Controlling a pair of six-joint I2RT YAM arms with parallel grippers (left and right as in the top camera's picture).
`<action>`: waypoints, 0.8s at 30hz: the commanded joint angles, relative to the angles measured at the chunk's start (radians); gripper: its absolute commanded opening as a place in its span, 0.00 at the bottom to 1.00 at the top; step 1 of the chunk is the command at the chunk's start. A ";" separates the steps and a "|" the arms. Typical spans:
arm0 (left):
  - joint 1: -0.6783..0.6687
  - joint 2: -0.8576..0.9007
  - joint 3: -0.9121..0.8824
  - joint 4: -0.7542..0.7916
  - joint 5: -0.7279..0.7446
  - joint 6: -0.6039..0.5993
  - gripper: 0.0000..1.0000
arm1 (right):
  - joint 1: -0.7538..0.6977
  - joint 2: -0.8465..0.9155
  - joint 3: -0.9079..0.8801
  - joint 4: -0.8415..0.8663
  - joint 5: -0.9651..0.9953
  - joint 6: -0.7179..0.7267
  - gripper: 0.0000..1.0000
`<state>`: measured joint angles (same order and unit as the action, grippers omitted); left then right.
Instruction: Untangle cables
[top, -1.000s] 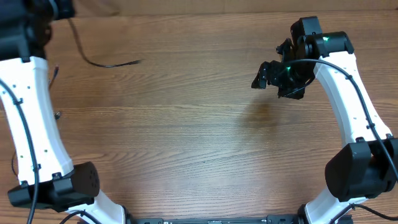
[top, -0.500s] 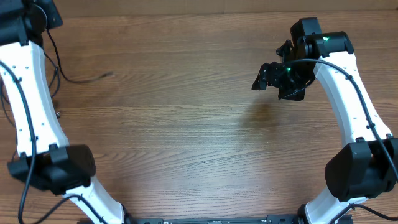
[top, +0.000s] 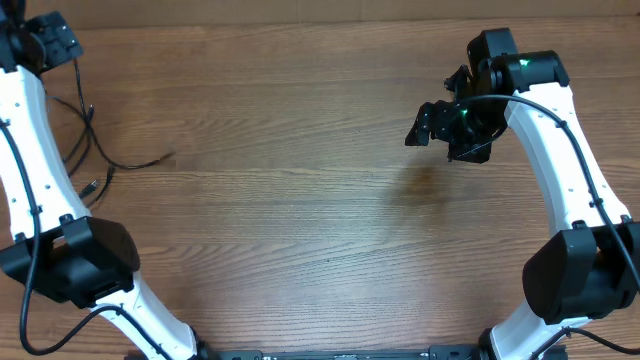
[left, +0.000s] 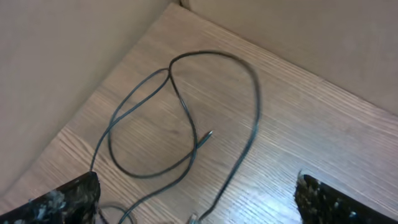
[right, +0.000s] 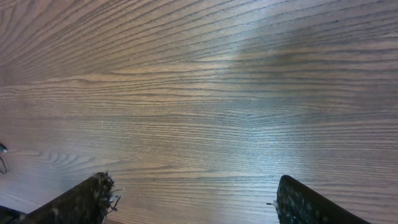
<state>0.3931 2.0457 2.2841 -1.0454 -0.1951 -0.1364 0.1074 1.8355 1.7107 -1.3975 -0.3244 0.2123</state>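
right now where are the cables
The cables lie at the far left of the overhead view, beside the left arm; the left wrist view shows them looped.

A brown wood-grain worktop (top: 300, 210) fills the scene; at its far left corner, a plain beige surface (left: 56, 56) borders both edges.
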 joint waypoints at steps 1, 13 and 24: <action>-0.002 -0.109 0.014 -0.010 0.083 -0.030 1.00 | 0.004 -0.016 0.005 0.006 0.010 -0.006 0.83; -0.009 -0.384 0.014 -0.187 0.458 -0.104 1.00 | 0.010 -0.051 0.006 0.046 0.010 -0.010 0.82; -0.114 -0.431 0.014 -0.347 0.464 -0.050 1.00 | 0.033 -0.265 0.006 0.052 0.010 -0.032 0.82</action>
<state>0.3103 1.6218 2.2967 -1.3842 0.2440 -0.2264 0.1379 1.6524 1.7100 -1.3384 -0.3214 0.1963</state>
